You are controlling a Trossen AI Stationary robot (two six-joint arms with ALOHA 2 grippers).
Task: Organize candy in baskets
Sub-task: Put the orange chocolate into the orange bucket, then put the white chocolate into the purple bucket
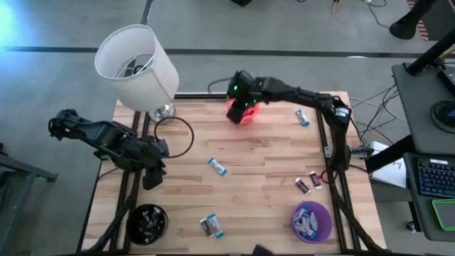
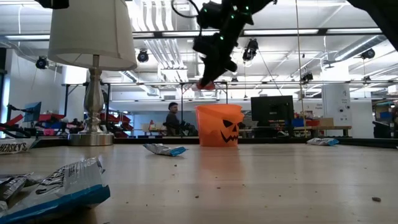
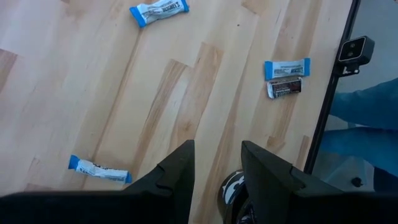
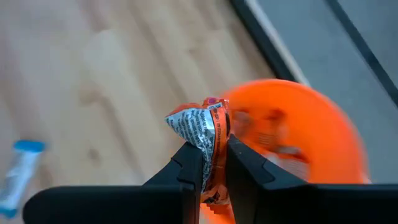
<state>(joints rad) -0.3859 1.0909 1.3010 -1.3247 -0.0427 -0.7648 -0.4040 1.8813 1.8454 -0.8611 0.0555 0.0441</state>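
The left gripper (image 1: 153, 178) hangs over the table's (image 1: 263, 171) left edge, fingers apart and empty, the black basket (image 1: 147, 222) at the near-left corner. The right gripper (image 1: 242, 99) pinches a red candy (image 4: 208, 134) above the orange basket (image 2: 219, 124) at the far edge. The purple basket (image 1: 311, 221) sits near-right.

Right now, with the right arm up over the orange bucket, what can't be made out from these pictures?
- Contents of the orange bucket: high view, the right pincer covers it; low view shows only its wall; right wrist view is blurred.
- Print on the red candy held by the right pincer: blurred and creased.
- Count of candies in the black bucket: too dark.
- Purple bucket: not in the low view.
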